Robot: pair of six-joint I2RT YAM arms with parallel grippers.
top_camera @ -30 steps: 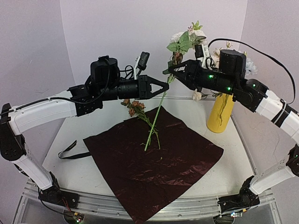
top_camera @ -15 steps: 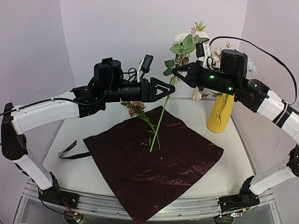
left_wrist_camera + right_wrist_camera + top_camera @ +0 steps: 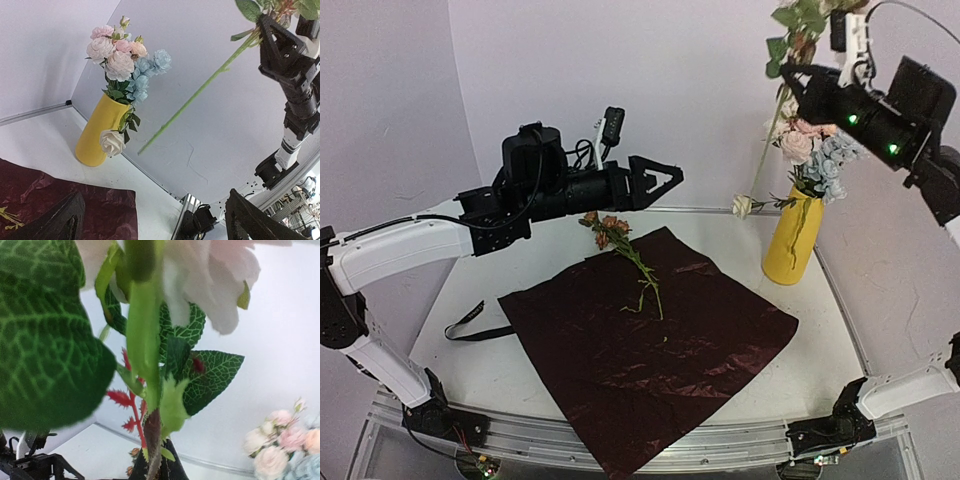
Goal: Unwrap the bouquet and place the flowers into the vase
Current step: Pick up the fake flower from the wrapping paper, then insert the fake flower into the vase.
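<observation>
The right gripper (image 3: 790, 74), jaws clenched on the upper stem of a leafy flower stem (image 3: 772, 130), is holding it high at the 1 o'clock corner of the top view, its pale bloom and green leaves filling the right wrist view and its long green stalk slanting down toward 7 o'clock, the free end hanging in the air just left of the blooms in the vase (image 3: 792, 240)

The left gripper (image 3: 667, 180), jaws spread wide and holding nothing, is hovering above the 12 o'clock edge of the dark red wrapping sheet (image 3: 650, 350), pointing toward 3 o'clock

The mustard-yellow vase is standing upright at 2 o'clock on the table (image 3: 480, 370), holding pink, cream and pale blue flowers (image 3: 810, 150), with one white rose (image 3: 742, 205) drooping out toward 9 o'clock

The sheet is lying open and flat in the middle, a rust-orange sprig (image 3: 620, 240) lying on its 11 o'clock part, and the black ribbon (image 3: 475, 325) trailing off at 9 o'clock

The step in hand appears to be carrying one stem to the vase, with unwrapping done and the sprig left to follow

The next move calls for swinging the stalk upright, bringing its free end over the narrow, crowded neck and lowering it in before letting go, without knocking the drooping rose
</observation>
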